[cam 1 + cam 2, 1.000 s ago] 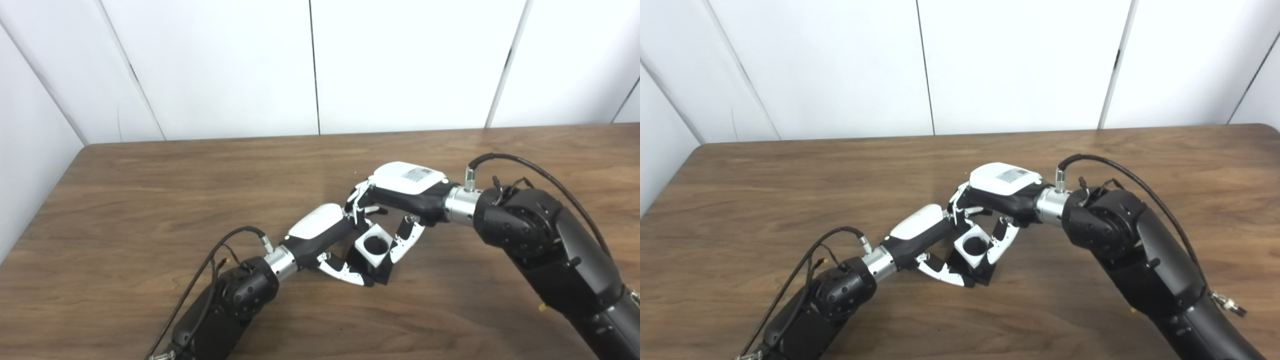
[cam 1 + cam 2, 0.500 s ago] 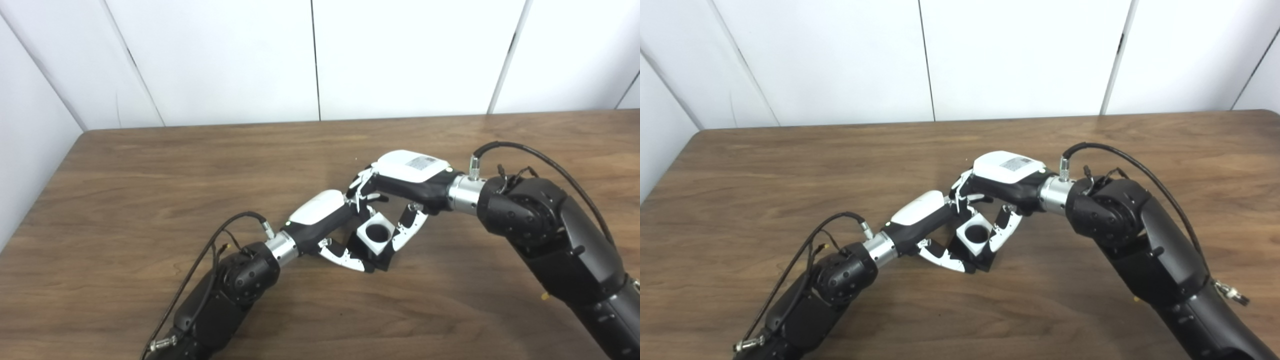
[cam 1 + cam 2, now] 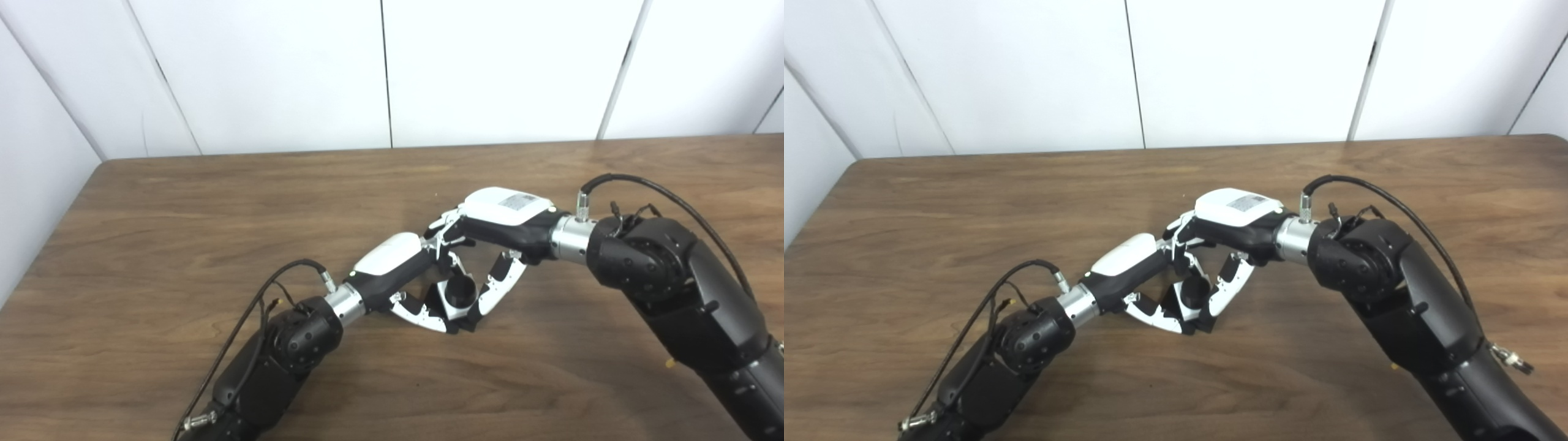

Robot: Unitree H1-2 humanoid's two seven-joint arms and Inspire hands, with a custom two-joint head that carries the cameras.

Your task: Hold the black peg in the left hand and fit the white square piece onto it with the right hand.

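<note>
Item: black round peg (image 3: 460, 289), its top face showing, low over the brown wooden counter (image 3: 184, 233), between both hands. Item: white square piece (image 3: 446, 304), only slivers visible around the peg, apparently seated down over it. Left hand (image 3: 407, 285): fingers closed about the peg's base. Right hand (image 3: 490, 245): fingers pinching the white piece from above. We judge the fit nearly done; we press straight down, evenly, keeping the left hand steady.

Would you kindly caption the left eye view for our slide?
Both hands meet mid-table: left hand steadies the black peg, right hand closing around it.
</note>
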